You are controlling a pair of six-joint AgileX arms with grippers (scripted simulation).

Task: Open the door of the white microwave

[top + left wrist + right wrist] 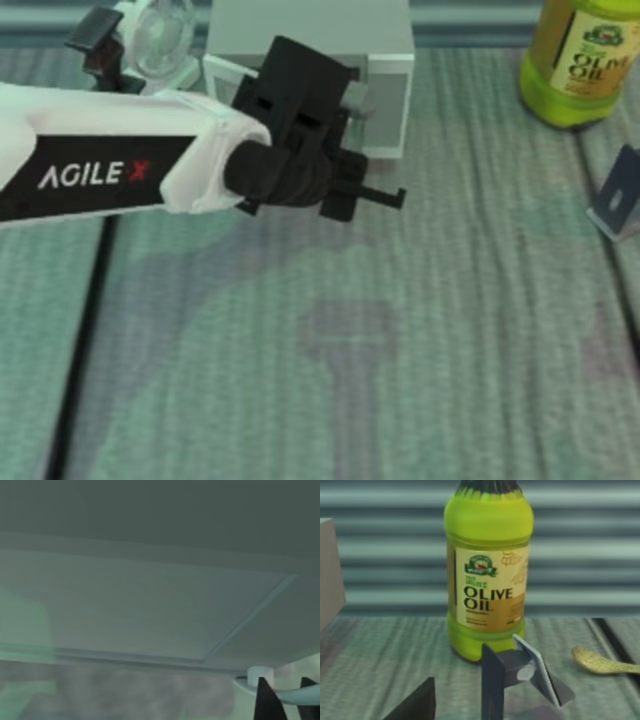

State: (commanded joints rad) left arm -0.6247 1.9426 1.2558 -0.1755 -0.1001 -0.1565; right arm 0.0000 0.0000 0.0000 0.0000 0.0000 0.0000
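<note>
The white microwave (330, 30) stands at the table's back, middle. My left arm reaches in from the left, and its black left gripper (345, 105) is pressed against the front, covering most of the door (225, 80). The left wrist view is filled by the door (150, 605) with its greyish window. At the door's edge, a pale curved handle (292, 695) on a white post runs between my two dark fingertips (265, 702). The left gripper (285, 700) is shut on that handle. How far the door stands from the body is hidden. My right gripper (465, 700) is parked at the right, open.
An olive oil bottle (580, 55) stands at the back right, with a blue-grey stand (620, 195) in front of it near the right edge. A round white fan (165, 35) sits left of the microwave. A pale spoon (600, 661) lies beyond the stand.
</note>
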